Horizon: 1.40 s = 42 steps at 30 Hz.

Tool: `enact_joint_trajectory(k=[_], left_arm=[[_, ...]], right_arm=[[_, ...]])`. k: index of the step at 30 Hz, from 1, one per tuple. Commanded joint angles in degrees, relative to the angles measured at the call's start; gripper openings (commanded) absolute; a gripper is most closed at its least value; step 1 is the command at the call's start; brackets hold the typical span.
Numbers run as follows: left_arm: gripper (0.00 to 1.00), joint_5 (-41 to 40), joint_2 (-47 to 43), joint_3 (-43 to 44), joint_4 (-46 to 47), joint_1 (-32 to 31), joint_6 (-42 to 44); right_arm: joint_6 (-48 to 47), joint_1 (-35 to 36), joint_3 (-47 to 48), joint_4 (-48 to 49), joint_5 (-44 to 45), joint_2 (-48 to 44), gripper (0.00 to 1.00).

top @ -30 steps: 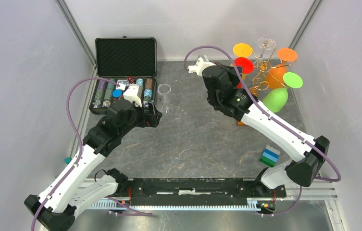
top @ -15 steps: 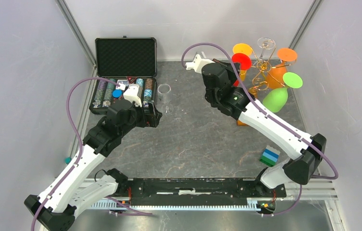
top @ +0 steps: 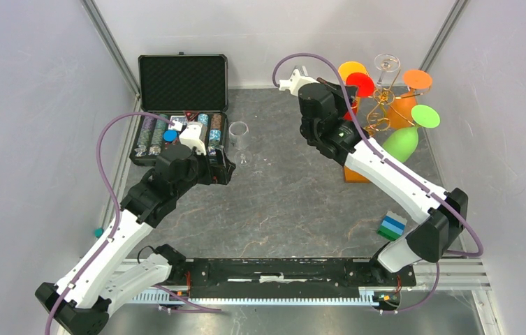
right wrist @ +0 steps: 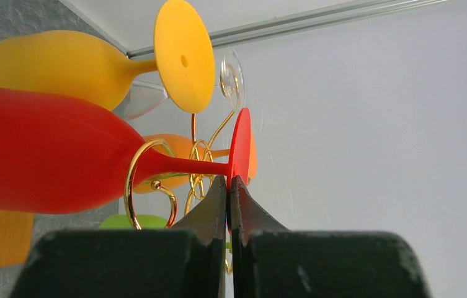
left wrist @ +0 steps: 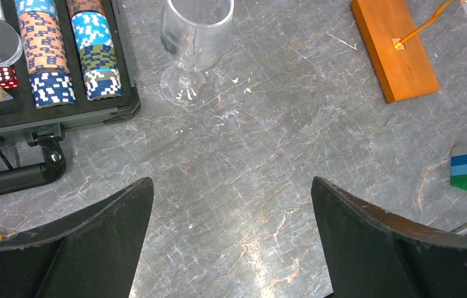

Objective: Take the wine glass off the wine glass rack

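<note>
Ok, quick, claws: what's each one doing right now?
Left claw: open, holding nothing.
Right claw: closed, pinching the red wine glass by its foot.

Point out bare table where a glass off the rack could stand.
Bare: the table's middle, between the clear glass, the rack's wooden base and the brick block. Crowded: the chip case back left, the hanging glasses back right.

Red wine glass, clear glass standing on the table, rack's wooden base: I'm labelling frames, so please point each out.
red wine glass (right wrist: 38, 158), right wrist view, on its bowl.
clear glass (left wrist: 195, 34), left wrist view, on its bowl.
wooden base (left wrist: 398, 56), left wrist view, on its top face.
</note>
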Motion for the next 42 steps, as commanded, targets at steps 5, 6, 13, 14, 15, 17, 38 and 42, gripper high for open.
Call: enact_joint_trajectory(k=[5,6,13,14,15,17,38,42], left_arm=[[1.0,2.56,-0.25,-0.13,3.11,-0.09,-1.25],[1.0,2.72,-0.32,-0.13,3.25,-0.07,-1.41],[1.0,3.27,-0.58,-0.3,3.84,-0.11,-2.18],[1.0,3.49,-0.6,-0.29,4.06,-0.14,-2.44],[1.0,3.7,-0.6,-0.36,4.21,-0.12,-2.68],[1.0,4.09,-0.52,-0.41,4.56,-0.15,-3.09],[1.0,15.72,-5.98,1.1,15.68,-0.12,-12.94],[1.0,19.16,-8.8,0.57,20.47,-0.09,-16.64]], right_arm=[[6.36,-0.03,0.85,-7.71,0.75,-3.82,0.0],[7.78,-0.03,0.82,-9.66,0.58,-4.13,0.0],[15.89,0.02,0.94,-19.06,-3.9,-7.26,0.0],[17.35,0.19,1.12,-20.81,-5.54,-7.72,0.0],[18.84,0.17,1.38,-22.23,-6.99,-8.32,0.0],[21.3,0.44,2.06,-24.79,-10.94,-9.25,0.0],[47.5,2.89,6.85,-19.37,-51.41,-21.45,0.0],[56.48,2.92,2.77,-12.75,-52.46,-21.42,0.0]])
